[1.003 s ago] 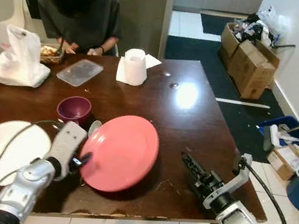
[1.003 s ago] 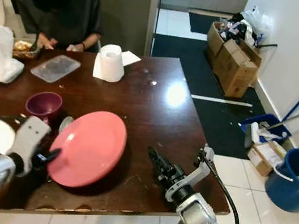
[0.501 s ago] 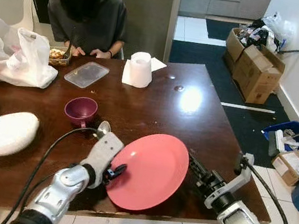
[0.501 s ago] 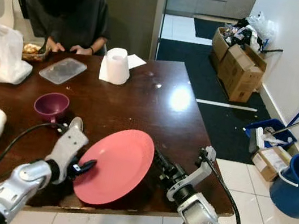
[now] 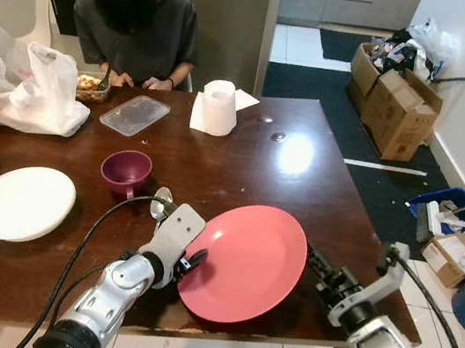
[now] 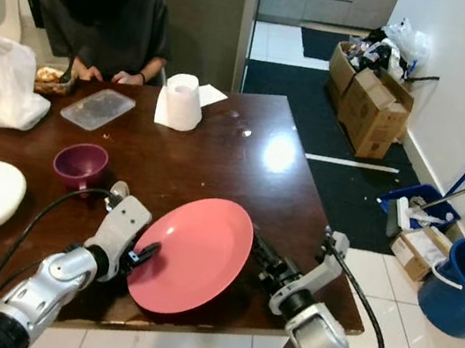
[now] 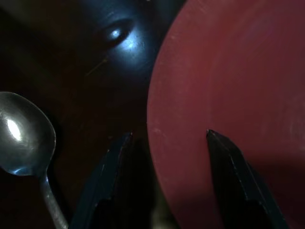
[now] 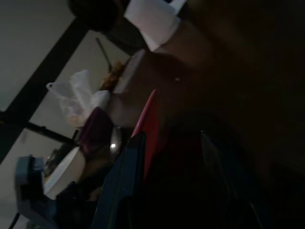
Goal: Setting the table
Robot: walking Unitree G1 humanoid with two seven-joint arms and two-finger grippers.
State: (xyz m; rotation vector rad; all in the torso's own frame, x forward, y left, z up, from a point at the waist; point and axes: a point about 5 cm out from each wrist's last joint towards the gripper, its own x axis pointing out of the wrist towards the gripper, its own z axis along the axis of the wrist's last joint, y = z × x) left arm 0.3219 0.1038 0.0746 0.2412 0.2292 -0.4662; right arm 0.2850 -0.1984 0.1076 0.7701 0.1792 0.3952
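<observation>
The left gripper (image 7: 164, 143) is holding its fingers open astride the rim of the pink plate (image 5: 246, 261). A spoon (image 7: 24, 138) is lying just beside its fingers. The right gripper (image 8: 167, 143) is spreading its fingers beside the plate's opposite edge.

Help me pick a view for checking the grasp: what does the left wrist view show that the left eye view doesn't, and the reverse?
Left wrist view: the left claw close up, its fingers straddling the rim of the pink plate. Left eye view: the right claw, white plate, purple cup and a seated person. Both: the pink plate and the spoon.
</observation>
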